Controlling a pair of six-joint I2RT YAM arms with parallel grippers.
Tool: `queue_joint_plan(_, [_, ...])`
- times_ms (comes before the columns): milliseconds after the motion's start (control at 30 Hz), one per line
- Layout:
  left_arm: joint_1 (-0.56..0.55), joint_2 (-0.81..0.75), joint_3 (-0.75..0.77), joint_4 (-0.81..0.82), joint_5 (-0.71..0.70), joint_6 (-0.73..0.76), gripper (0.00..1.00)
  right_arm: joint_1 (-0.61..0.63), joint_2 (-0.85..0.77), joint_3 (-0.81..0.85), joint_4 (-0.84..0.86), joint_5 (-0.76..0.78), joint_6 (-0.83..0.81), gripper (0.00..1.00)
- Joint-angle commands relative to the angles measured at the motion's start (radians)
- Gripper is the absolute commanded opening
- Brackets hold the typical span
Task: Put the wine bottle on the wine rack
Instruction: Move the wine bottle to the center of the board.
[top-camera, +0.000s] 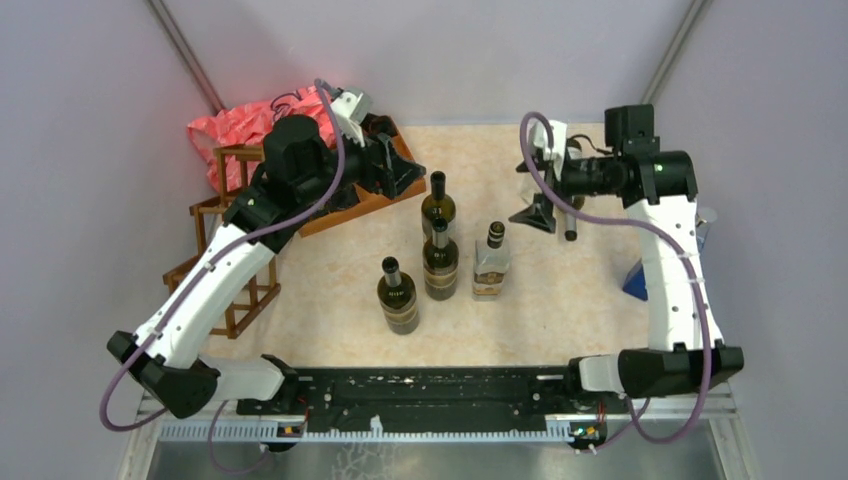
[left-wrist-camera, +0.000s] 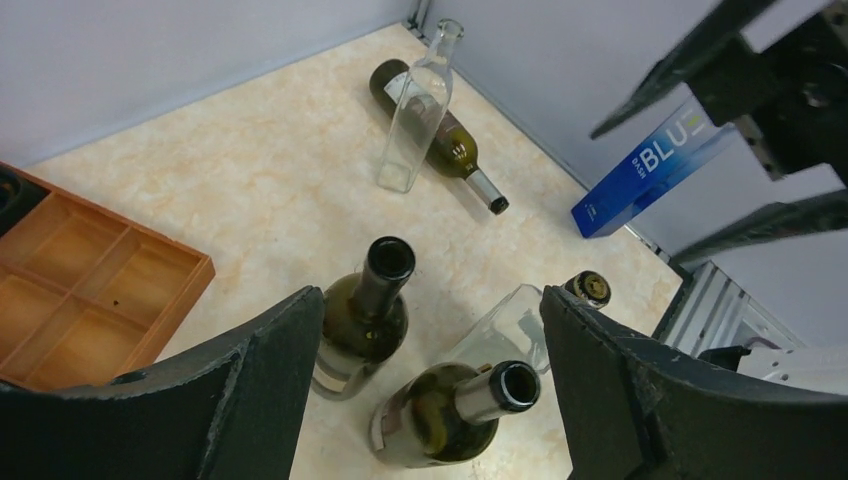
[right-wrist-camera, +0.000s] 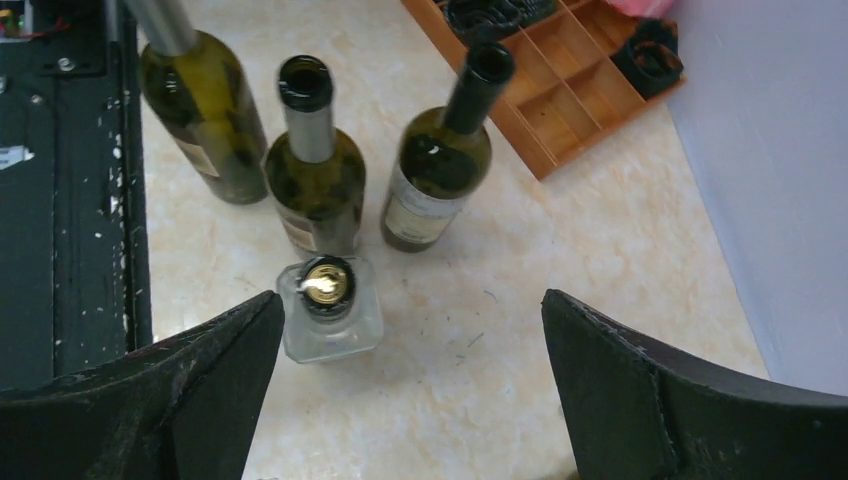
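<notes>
Black fingers (left-wrist-camera: 250, 390) crowd the bottom of the left wrist view, spread wide with nothing between them. Left gripper (left-wrist-camera: 430, 300) hangs above the bottle cluster, angled down so that open mouths face the lens; at that height it reads as a choosing pose, not a grasp. Framed in the gap are the rear green bottle (left-wrist-camera: 375, 305) and, closer, the middle green bottle (left-wrist-camera: 455, 415), both upright, near each other but apart. Upright suits me: the necks stand free for a pinch. Right gripper (right-wrist-camera: 412, 300) gapes just as wide and is empty, looking down on the clear square bottle (right-wrist-camera: 328, 305) with its gold cap. I judge it is held off to its own side to leave the lane open. No bottle is in either hand; each one stands or lies on the table (top-camera: 560, 310). Near dark bottle (top-camera: 397, 297) stands closest to my bases. At the far right corner a tall clear bottle (left-wrist-camera: 420, 110) stands upright with a lying dark bottle (left-wrist-camera: 455, 150) behind it; touching or not, I cannot tell. Wine rack (top-camera: 205, 212) sits at the table's left edge, partly under my left arm, and no bottle shows in the cells I can see. Orange tray (top-camera: 350, 212) lies between rack and cluster. With the rack on the left, the carry looks like the left hand's job; which bottle is meant is unclear.
</notes>
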Motion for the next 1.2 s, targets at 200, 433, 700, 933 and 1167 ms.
queue_joint_plan(200, [0.081, 0.032, -0.091, 0.080, 0.279, 0.211, 0.88, 0.109, -0.033, -0.086, -0.229, -0.043, -0.267, 0.96])
queue_joint_plan(433, [0.092, 0.101, -0.171, 0.161, 0.347, 0.313, 0.89, 0.171, -0.045, -0.212, 0.010, 0.065, -0.081, 0.91])
queue_joint_plan(700, [0.098, 0.185, -0.229, 0.271, 0.421, 0.418, 0.86, 0.240, -0.039, -0.291, 0.096, 0.104, -0.047, 0.79])
queue_joint_plan(933, [0.098, 0.258, -0.226, 0.334, 0.451, 0.409, 0.76, 0.247, -0.048, -0.324, 0.132, 0.091, -0.032, 0.71])
queue_joint_plan(1167, [0.098, 0.322, -0.199, 0.373, 0.517, 0.389, 0.57, 0.247, -0.036, -0.326, 0.140, 0.084, -0.025, 0.50])
